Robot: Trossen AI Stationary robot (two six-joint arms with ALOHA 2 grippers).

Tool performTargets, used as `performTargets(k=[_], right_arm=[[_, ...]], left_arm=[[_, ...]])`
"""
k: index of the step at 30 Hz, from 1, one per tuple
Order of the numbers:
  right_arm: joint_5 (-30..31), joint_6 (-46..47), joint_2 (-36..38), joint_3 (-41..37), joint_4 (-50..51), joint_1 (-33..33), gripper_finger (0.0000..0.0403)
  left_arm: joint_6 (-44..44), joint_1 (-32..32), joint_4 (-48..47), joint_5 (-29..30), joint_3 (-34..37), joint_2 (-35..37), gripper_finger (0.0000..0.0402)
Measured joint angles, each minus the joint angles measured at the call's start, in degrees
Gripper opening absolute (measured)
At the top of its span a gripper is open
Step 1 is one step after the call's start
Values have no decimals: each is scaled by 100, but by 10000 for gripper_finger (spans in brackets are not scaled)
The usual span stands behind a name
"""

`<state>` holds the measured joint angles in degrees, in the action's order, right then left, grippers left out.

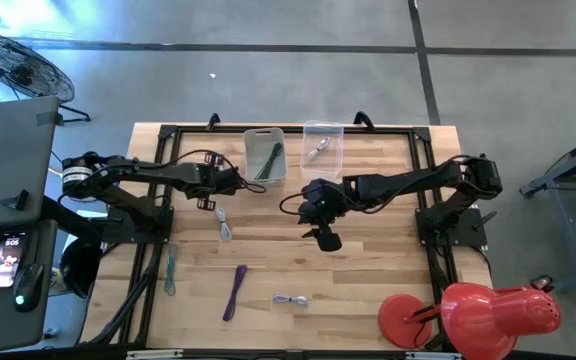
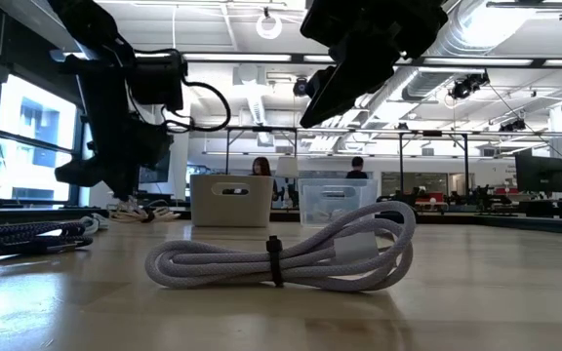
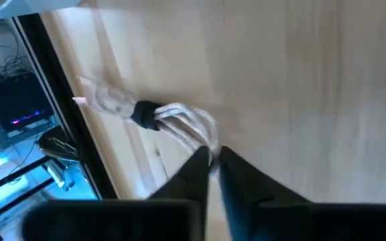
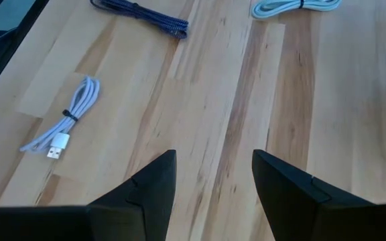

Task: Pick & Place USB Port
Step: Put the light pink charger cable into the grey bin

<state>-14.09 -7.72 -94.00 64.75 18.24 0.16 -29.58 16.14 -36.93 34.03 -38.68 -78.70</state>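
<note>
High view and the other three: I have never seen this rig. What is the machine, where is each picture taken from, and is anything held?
Two robot arms work at a wooden table. The high view looks straight down, the low view looks level across the tabletop, and each wrist view looks past that arm's own gripper. Bundled cables lie loose: purple, white, teal. Two bins, white and clear, stand at the far edge. The right gripper hangs open and empty. The left gripper is beside the white bin with a grey cable at its tip. Whether it grips it I cannot tell.
</note>
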Motion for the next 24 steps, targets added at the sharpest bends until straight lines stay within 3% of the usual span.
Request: performTargets(k=[12,24], right_arm=[[0,17,0,0,105,0,188],[0,-1,0,0,296,0,188]], left_arm=[[378,-2,-314,726,-104,9,2],[1137,-55,-2117,1435,-1774,591,1]])
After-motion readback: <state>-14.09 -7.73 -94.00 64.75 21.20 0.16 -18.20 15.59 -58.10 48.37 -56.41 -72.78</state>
